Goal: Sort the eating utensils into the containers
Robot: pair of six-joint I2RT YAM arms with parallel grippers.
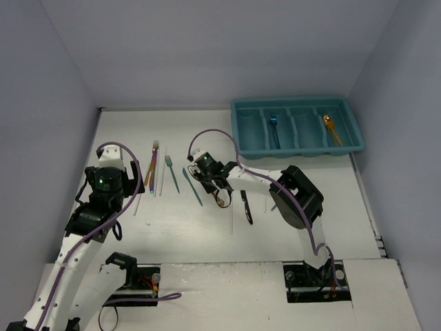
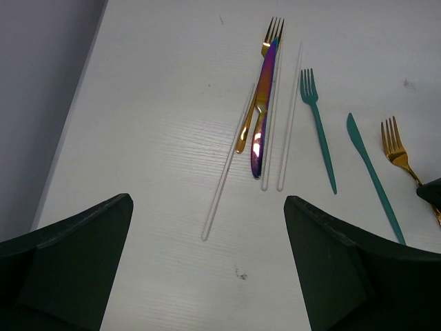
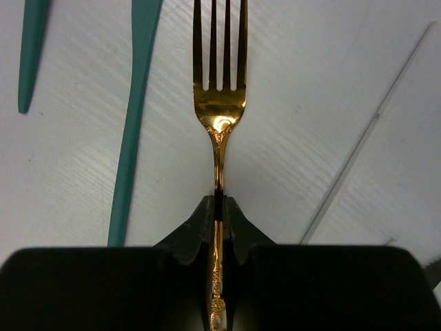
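Note:
My right gripper (image 3: 218, 207) is shut on the handle of a gold fork (image 3: 219, 103), tines pointing away from it, low over the white table. In the top view this gripper (image 1: 209, 178) is at mid-table, left of the teal tray (image 1: 351, 124). The tray holds a blue fork (image 1: 274, 129) and a gold spoon (image 1: 332, 128) in separate compartments. My left gripper (image 2: 207, 276) is open and empty. Beyond it lie another gold fork (image 2: 273, 33), a purple knife (image 2: 264, 103), white chopsticks (image 2: 227, 165), a teal fork (image 2: 318, 124) and a teal knife (image 2: 375, 179).
A black utensil (image 1: 246, 207) and a thin white chopstick (image 1: 231, 214) lie right of my right gripper. The teal knife (image 3: 134, 117) lies just left of the held fork, and a white chopstick (image 3: 365, 131) to its right. Grey walls enclose the table.

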